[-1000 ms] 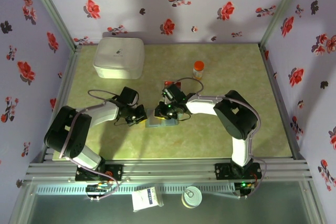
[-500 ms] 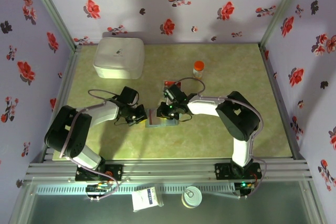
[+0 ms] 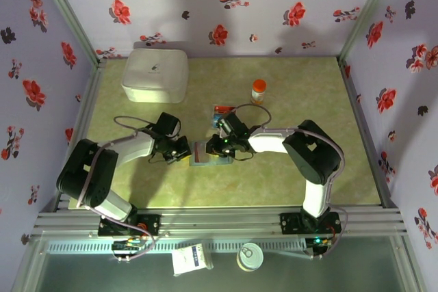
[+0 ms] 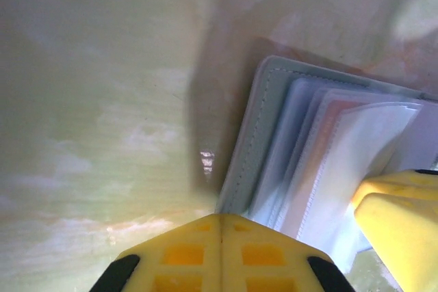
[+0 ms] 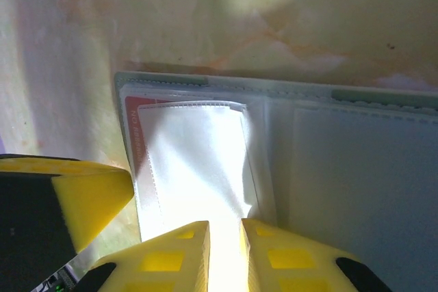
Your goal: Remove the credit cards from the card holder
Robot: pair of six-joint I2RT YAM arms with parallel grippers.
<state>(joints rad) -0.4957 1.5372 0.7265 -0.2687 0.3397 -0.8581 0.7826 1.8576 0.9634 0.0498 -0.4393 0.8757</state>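
Observation:
The grey-blue card holder lies open on the green table between my two grippers. In the right wrist view its stitched panels are spread flat, and a red card sits inside a clear sleeve on the left side. That sleeve runs up into the narrow gap of my right gripper, which is part open. My left gripper is shut, its joined tips at the holder's stitched edge. A blue card can be made out just beyond the holder.
A large white box stands at the back left. An orange-capped bottle stands behind the right arm, with a small red flat piece near it. Frame posts and flowered walls close in three sides.
The right wrist has shifted slightly to the right. The holder's left part has turned a little, so a reddish edge now shows there. The left arm has stayed still.

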